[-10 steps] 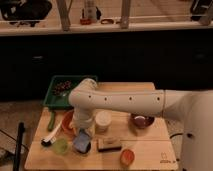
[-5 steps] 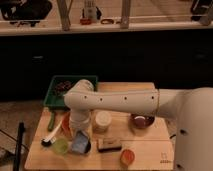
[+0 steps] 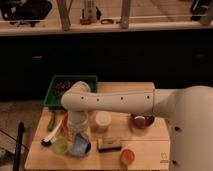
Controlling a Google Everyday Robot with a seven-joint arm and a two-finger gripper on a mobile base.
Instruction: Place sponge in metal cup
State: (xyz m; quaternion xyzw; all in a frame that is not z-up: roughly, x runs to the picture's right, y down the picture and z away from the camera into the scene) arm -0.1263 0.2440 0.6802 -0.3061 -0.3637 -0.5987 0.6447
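The blue sponge (image 3: pixel 80 145) is held in my gripper above the table's front left, between the translucent green cup (image 3: pixel 60 146) and the tan-and-brown block (image 3: pixel 110 145). My gripper (image 3: pixel 78 134) hangs from the white arm and is right on top of the sponge, hiding its upper part. The metal cup (image 3: pixel 141 121) stands on the right part of the table, well to the right of the gripper, with the white cup (image 3: pixel 102 120) between them. The arm crosses the table above the white cup.
A green tray (image 3: pixel 56 91) sits at the table's back left. A red-orange bowl (image 3: pixel 63 123) and a black-handled tool (image 3: pixel 48 136) are left of the gripper. An orange object (image 3: pixel 127 157) lies at the front edge. The wooden table (image 3: pixel 150 150) ends close on all sides.
The arm's elbow has swung left and the gripper has moved slightly with the sponge. The cups stay where they were.
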